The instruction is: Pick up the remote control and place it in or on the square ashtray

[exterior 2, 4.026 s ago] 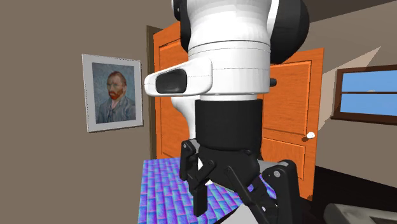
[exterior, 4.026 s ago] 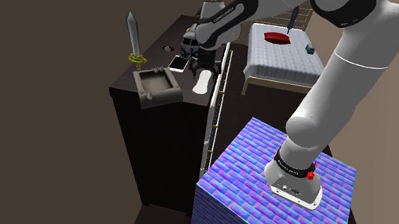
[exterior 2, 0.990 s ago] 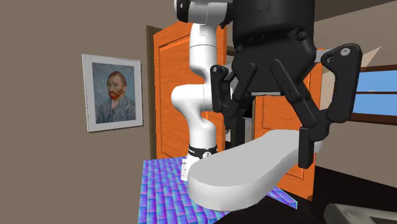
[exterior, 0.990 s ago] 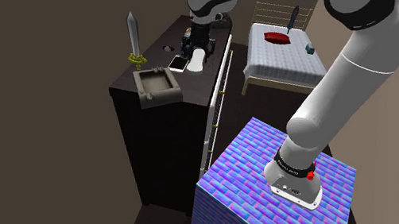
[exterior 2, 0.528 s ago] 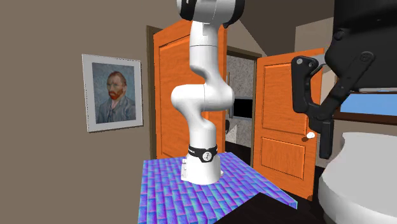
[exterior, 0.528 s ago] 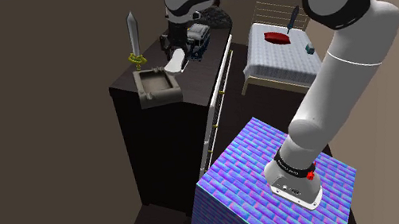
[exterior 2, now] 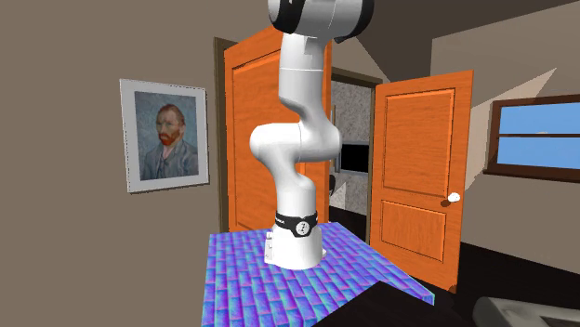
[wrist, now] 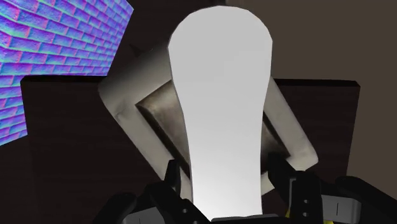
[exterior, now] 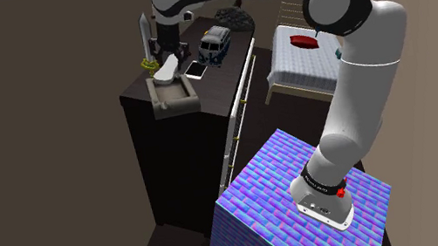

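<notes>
While the fingers are clamped on one end of the white remote, hanging over the ashtray at the near end of the dresser, I'd worry it's too long to sit inside and tips off the rim if let go off-centre.

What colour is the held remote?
Plain white; the long rounded remote control shows best in the wrist view.

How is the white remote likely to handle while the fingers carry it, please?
The remote juts straight out from the fingers without sagging, so it is probably stiff. Its smooth, rounded sides might slip in a light grip. It looks long against the ashtray, so it may rest tilted on the rim.
</notes>
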Controlling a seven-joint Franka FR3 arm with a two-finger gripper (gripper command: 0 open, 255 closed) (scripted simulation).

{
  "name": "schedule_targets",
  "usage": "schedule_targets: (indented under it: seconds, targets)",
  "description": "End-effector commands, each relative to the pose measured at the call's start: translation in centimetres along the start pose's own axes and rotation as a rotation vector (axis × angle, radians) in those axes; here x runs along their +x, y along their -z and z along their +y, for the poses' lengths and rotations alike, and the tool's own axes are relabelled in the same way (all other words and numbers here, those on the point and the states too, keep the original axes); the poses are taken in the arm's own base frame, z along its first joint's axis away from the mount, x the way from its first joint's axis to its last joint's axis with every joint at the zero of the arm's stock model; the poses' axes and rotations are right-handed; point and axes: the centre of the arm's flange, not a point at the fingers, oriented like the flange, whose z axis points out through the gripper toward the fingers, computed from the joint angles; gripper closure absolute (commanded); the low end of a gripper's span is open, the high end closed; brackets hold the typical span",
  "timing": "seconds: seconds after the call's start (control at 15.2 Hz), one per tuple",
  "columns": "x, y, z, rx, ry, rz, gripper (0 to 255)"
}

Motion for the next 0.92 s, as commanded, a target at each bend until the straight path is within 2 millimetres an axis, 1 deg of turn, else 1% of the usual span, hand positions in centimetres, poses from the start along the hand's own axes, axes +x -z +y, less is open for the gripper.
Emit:
schedule_targets:
  seconds: [0.0,0.86]
  targets:
    - [-0.1,-1.0,-0.4,0.0,-0.001,0.0,255]
    - [-0.1,-7.8,-0.2,0.0,-0.001,0.0,255]
